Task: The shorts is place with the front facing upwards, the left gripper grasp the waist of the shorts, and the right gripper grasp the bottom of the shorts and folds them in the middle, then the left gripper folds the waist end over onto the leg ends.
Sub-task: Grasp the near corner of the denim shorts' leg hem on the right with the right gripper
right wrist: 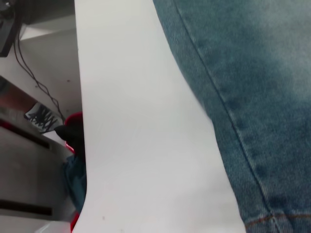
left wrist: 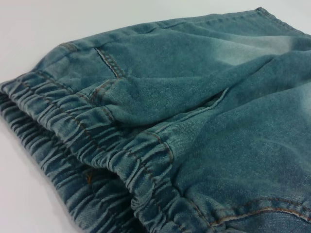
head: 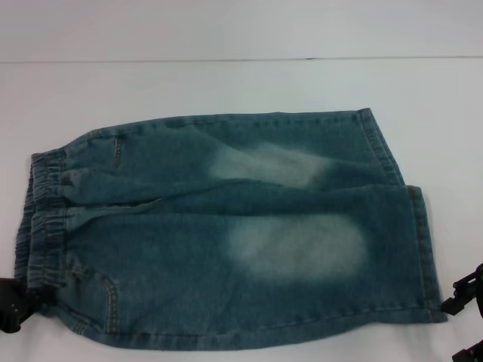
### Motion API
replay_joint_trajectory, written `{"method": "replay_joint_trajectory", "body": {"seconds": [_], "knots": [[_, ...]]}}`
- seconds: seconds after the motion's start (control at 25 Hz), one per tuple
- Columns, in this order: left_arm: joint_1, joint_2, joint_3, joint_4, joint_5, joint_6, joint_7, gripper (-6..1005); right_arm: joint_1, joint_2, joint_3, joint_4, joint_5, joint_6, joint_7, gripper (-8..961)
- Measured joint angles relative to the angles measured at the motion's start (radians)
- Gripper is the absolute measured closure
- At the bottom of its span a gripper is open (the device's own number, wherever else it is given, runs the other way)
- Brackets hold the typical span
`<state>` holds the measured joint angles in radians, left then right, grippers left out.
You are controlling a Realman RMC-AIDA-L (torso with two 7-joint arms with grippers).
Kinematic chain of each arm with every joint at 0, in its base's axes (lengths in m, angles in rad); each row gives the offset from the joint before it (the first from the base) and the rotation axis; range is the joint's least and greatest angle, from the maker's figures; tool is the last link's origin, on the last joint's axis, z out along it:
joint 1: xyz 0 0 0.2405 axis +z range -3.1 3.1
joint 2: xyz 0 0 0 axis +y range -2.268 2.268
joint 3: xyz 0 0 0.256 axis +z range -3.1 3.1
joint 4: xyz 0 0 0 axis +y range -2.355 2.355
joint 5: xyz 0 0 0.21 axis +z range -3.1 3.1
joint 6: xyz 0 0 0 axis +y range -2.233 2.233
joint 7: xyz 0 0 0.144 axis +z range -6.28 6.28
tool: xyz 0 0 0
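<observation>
On the white table (head: 226,83) lie the shorts (head: 234,226); left gripper (head: 13,302) and right gripper (head: 466,298) flank them, the left's jaws' state untellable, the right's open

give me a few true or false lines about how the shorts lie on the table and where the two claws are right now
1. The shorts lie spread flat on the white table. True.
2. The waist of the shorts points to the robot's right. False: it lies on the left, the leg ends on the right.
3. The left claw sits at the near waist corner. True.
4. The right claw hangs above the middle of the shorts. False: it is off the near hem corner, at the right edge of the head view.
5. The shorts are already folded in half. False: both legs show full length.
</observation>
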<state>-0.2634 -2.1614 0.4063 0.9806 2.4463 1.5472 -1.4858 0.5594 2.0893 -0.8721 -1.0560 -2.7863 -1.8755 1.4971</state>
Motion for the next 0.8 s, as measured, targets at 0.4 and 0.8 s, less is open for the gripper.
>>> {"method": "replay_joint_trajectory", "body": {"seconds": [0.4, 0.8], "knots": [[0.002, 0.0, 0.0, -0.001, 0.001, -0.004, -0.001, 951, -0.008, -0.003, -0.018, -0.008, -0.002, 0.005, 0.019, 122], [0.002, 0.001, 0.0, -0.009, 0.001, -0.01, 0.0, 950, -0.011, -0.003, -0.019, -0.006, 0.061, 0.003, -0.014, 122]]}}
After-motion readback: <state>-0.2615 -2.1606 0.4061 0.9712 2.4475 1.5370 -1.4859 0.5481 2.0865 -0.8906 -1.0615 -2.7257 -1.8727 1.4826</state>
